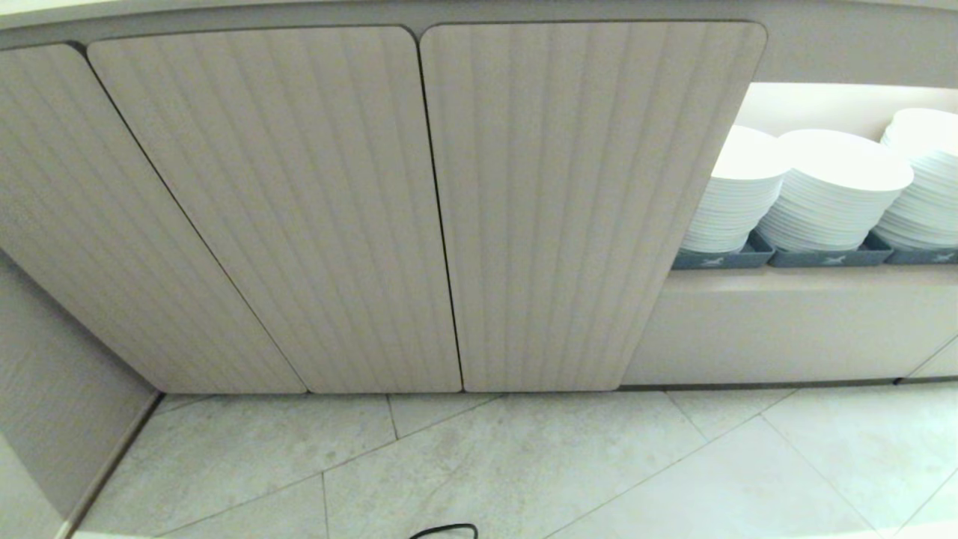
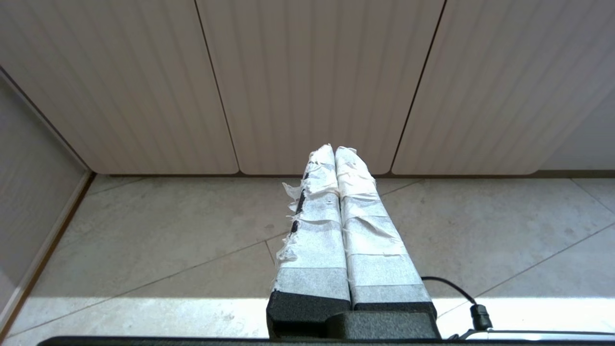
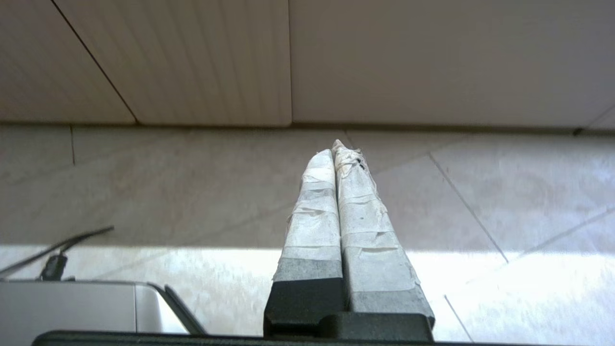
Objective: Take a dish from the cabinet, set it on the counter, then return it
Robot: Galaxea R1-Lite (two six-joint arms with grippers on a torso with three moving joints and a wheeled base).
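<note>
The cabinet (image 1: 419, 209) stood straight ahead with its doors shut side by side, their lower edges just above the floor (image 1: 524, 464). To the right of the doors an open shelf (image 1: 808, 277) held three stacks of plates (image 1: 831, 187) in a row, each stack sitting in its own tray (image 1: 823, 258), with a closed panel (image 1: 786, 329) below the shelf. The left tool (image 2: 335, 150) and the right tool (image 3: 335, 146) both hung low over the floor in front of the cabinet, touching nothing, and a cable (image 1: 445, 530) lay on the floor at the near edge.
</note>
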